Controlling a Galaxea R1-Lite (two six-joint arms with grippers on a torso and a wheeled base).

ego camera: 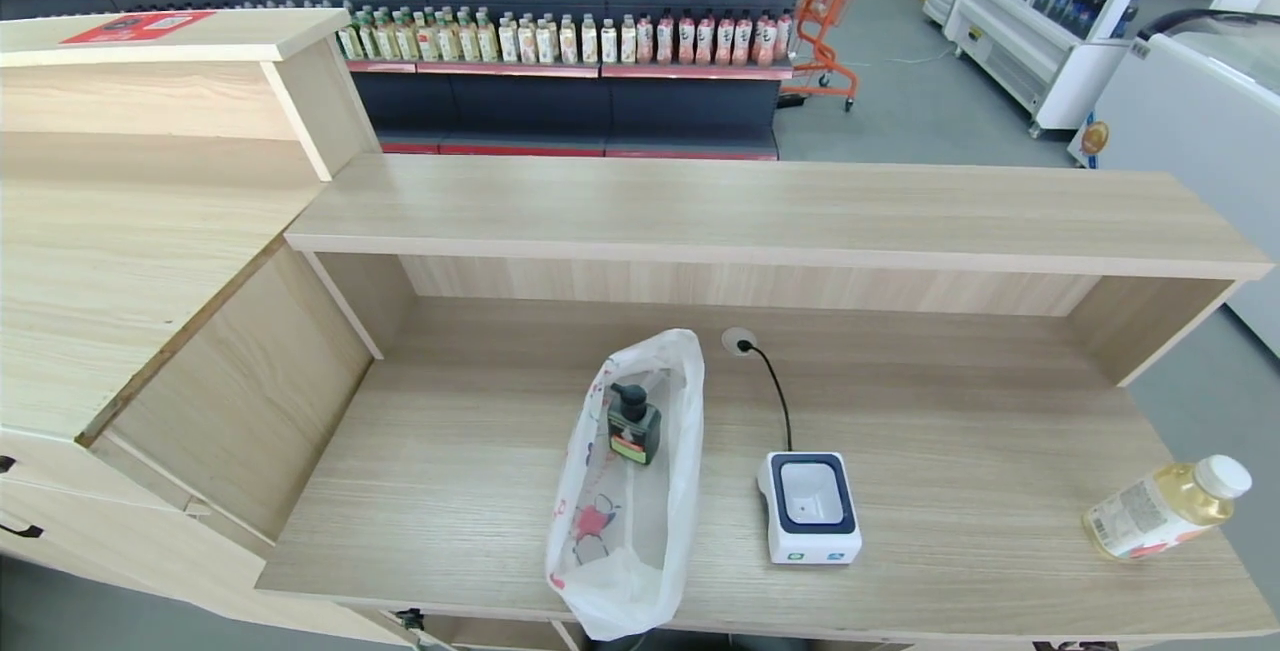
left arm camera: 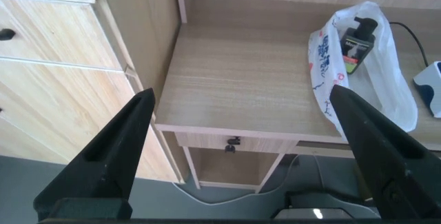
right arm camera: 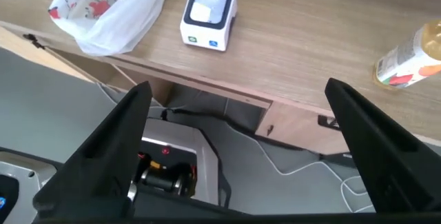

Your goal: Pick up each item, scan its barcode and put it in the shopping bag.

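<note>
The pump bottle (ego camera: 633,423) stands in the bag (ego camera: 620,531), its label too small to make out. At three o'clock from the scanner (ego camera: 808,506), the yellow bottle (ego camera: 1165,509) carries print too fine to tell. The cable (ego camera: 775,396) vanishes into a grommet (ego camera: 739,340) in the desk (ego camera: 450,471), about eleven o'clock from the scanner. From the right wrist, the bag's far end and the yellow bottle's cap are cut off; from the left wrist, most of the scanner.

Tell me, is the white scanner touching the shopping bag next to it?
Apart. The head view shows a strip of bare counter between the scanner and the shopping bag; the right wrist view shows the same gap.
</note>
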